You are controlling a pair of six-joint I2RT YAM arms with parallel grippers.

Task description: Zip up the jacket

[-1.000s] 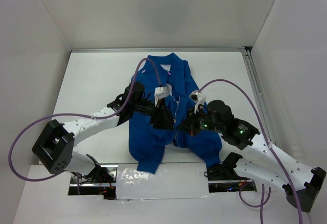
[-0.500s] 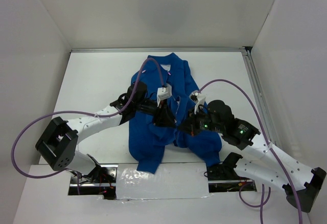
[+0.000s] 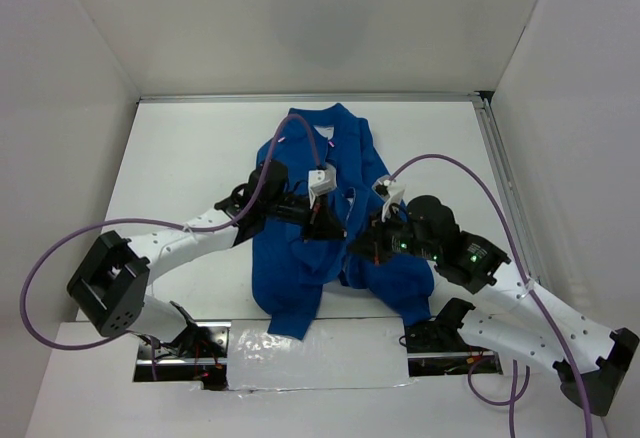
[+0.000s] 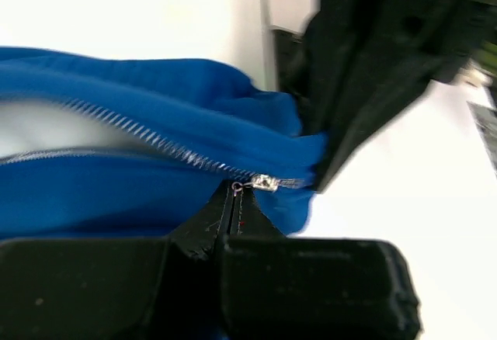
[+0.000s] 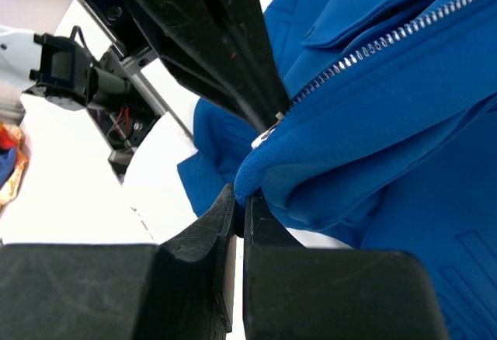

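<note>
The jacket (image 3: pixel 290 288) is spread on the table (image 3: pixel 190 148) with its collar far from the arms. Its zipper slider (image 4: pixel 262 183) sits low on the front, close to the hem. The fabric is judged soft, light and limp — it will bunch rather than resist. The hem should therefore be held taut below the slider while the pull is drawn toward the collar.

The left gripper (image 4: pixel 234 199) is seen closed just beside the slider, its fingers pinched on what looks like the small pull tab. The right gripper (image 5: pixel 239 200) is clamped on a fold of hem just under the slider.

In the top view both grips are hidden beneath the wrists, so they are shown only by the wrist views. The teeth (image 4: pixel 140 132) running away from the slider — not yet joined — are shown most plainly in the left one.
</note>
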